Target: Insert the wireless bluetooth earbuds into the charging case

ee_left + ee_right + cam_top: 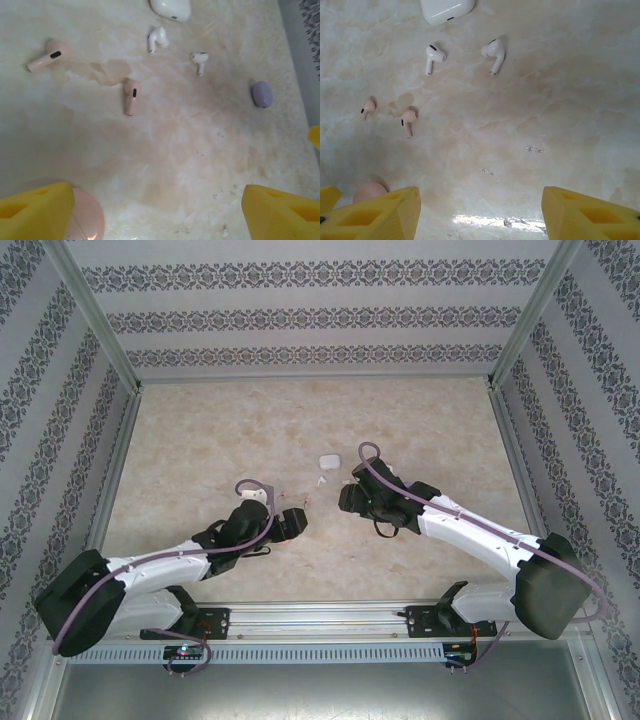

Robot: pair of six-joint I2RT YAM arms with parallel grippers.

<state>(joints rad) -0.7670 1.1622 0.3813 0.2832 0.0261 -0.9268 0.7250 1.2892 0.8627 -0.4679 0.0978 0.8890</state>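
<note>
In the left wrist view, a closed white charging case (171, 8) lies at the top with two white earbuds (157, 39) (199, 61) just below it. Two pinkish earbuds (49, 55) (131, 95) lie further left on the marble table. My left gripper (159, 215) is open over bare table, with a pink case (87, 217) beside its left finger. The right wrist view has the same white case (446, 9), white earbuds (434, 56) (494, 52) and pinkish earbuds (367, 107) (408, 120). My right gripper (480, 215) is open and holds nothing.
A small purple rounded object (262, 93) lies right of the white earbuds. From above, the white case (328, 459) sits mid-table, with the left gripper (297, 523) and right gripper (345, 498) close together just in front of it. Patterned walls enclose the table.
</note>
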